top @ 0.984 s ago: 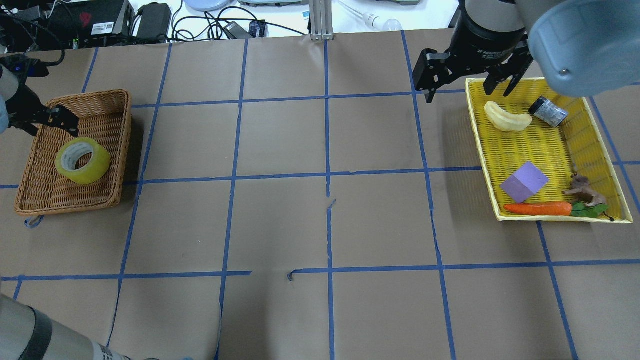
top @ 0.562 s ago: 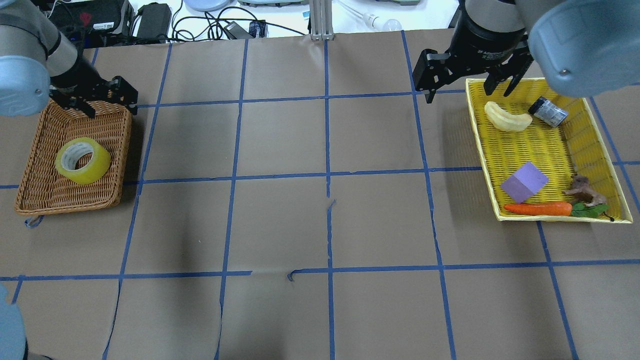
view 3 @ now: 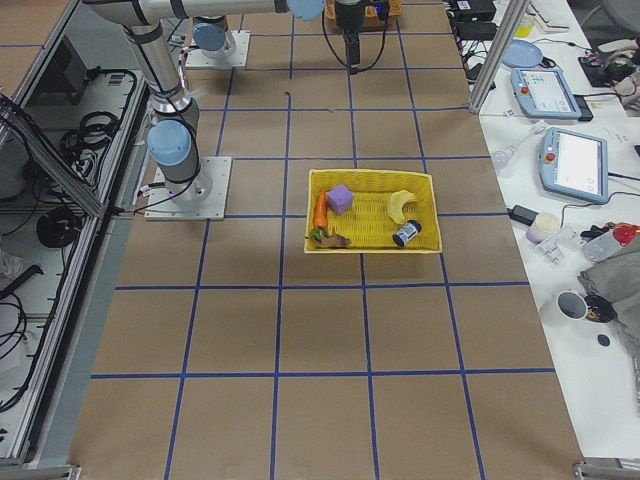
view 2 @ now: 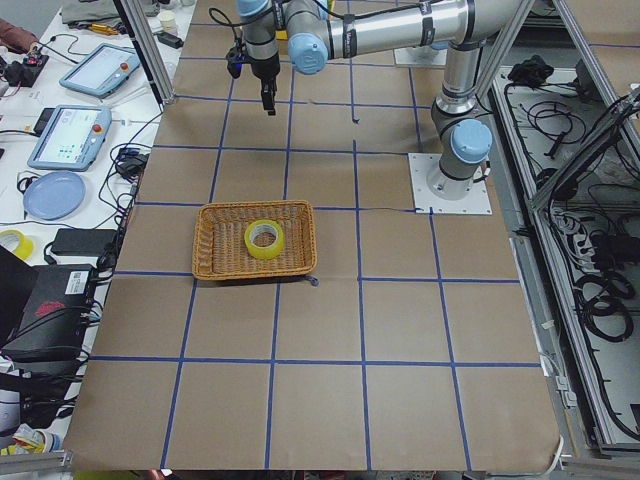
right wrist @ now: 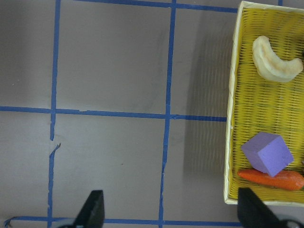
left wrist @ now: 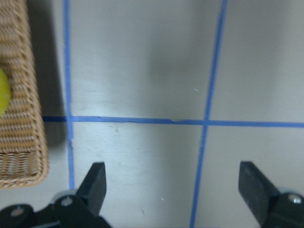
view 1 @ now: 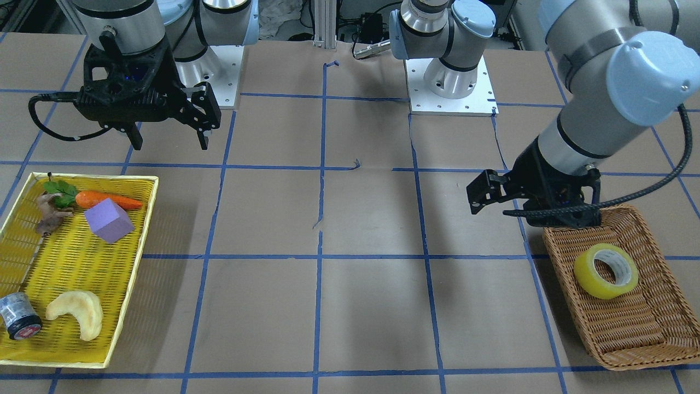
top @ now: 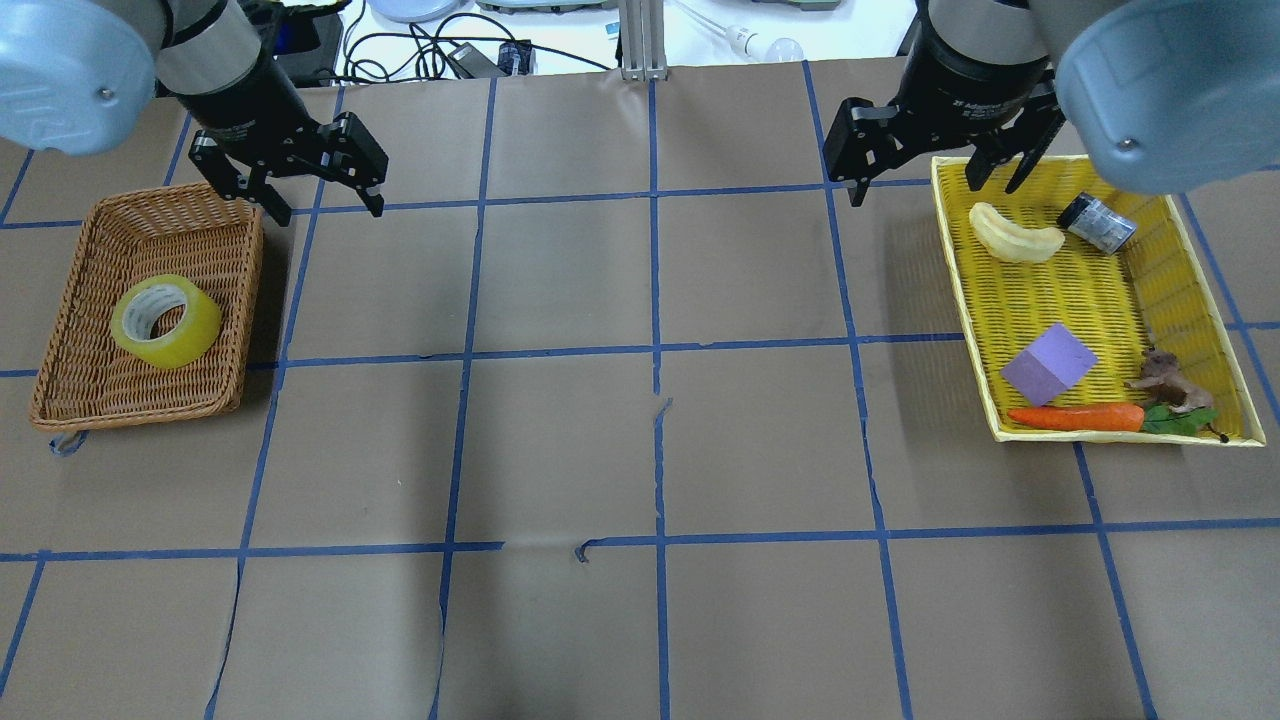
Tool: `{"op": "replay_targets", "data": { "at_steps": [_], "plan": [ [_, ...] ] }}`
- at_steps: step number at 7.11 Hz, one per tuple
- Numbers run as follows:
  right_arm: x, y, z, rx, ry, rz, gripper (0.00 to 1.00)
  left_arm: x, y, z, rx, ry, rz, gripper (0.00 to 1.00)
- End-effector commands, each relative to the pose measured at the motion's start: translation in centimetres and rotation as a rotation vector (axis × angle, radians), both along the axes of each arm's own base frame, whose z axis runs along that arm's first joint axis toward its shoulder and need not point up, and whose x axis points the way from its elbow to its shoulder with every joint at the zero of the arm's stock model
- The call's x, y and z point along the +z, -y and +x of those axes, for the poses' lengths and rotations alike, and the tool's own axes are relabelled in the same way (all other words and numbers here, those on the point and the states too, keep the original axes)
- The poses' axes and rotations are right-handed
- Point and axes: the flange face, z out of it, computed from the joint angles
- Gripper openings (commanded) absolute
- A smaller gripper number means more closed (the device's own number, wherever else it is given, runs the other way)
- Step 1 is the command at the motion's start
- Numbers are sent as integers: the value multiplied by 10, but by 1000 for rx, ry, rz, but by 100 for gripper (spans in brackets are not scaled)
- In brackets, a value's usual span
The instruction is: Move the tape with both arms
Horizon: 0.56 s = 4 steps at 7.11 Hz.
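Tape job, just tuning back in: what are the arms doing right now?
Nothing is gripped yet. The tape lies in the wicker basket, untouched. The left gripper hangs open above the table beside the basket's far inner corner, not over the tape. The right gripper hangs open by the far corner of the yellow tray, empty.

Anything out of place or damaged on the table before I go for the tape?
Only the blue grid lines: they are torn and curling at the centre, with a gap in one line. The tape sits intact in the wicker basket. Nothing has spilled.
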Motion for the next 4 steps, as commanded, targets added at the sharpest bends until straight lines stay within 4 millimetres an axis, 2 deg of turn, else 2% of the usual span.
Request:
{"op": "replay_targets", "data": {
  "at_steps": [1, 4],
  "plan": [
    [0, 0, 4, 2, 44, 3, 100, 10, -11, -40, -11, 2, 1, 100],
    [2, -2, 4, -1, 39, 11, 100, 15, -24, -44, -16, 8, -6, 100]
  ]
}}
